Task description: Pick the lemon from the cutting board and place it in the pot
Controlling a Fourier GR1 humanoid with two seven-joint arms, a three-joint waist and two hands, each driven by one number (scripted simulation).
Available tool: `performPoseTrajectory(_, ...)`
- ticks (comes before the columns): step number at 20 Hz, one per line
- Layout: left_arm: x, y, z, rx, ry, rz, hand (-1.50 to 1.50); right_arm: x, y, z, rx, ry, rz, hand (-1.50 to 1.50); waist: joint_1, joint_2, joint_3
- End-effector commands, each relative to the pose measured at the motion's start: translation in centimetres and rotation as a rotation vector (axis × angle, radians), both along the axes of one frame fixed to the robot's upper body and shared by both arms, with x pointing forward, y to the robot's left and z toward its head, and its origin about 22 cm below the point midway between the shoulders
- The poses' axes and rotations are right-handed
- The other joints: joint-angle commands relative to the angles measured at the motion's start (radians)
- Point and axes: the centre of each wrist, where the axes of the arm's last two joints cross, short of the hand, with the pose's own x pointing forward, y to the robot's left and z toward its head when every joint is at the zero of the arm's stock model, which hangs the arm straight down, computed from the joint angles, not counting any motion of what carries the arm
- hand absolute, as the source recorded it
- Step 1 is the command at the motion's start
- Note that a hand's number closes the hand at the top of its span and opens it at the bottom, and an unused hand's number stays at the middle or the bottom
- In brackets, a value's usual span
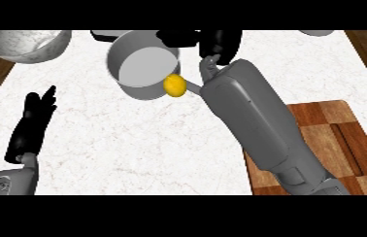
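Yellow oval lemon (175,85) hangs at the rim of the round grey metal pot (123,48), just below my right hand (219,44), whose black fingers are spread and hold nothing. Only the pot's bare grey floor shows inside. My left hand (32,119) rests open at left.
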Motion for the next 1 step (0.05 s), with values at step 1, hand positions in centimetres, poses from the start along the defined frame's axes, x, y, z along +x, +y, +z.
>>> performPoseTrajectory(1,0.26,0.76,0.21,-0.014,0.015,0.029,0.00,-0.88,-2.64,0.55,0.123,-0.095,-0.079,-1.50,-0.033,-0.007,0.000)
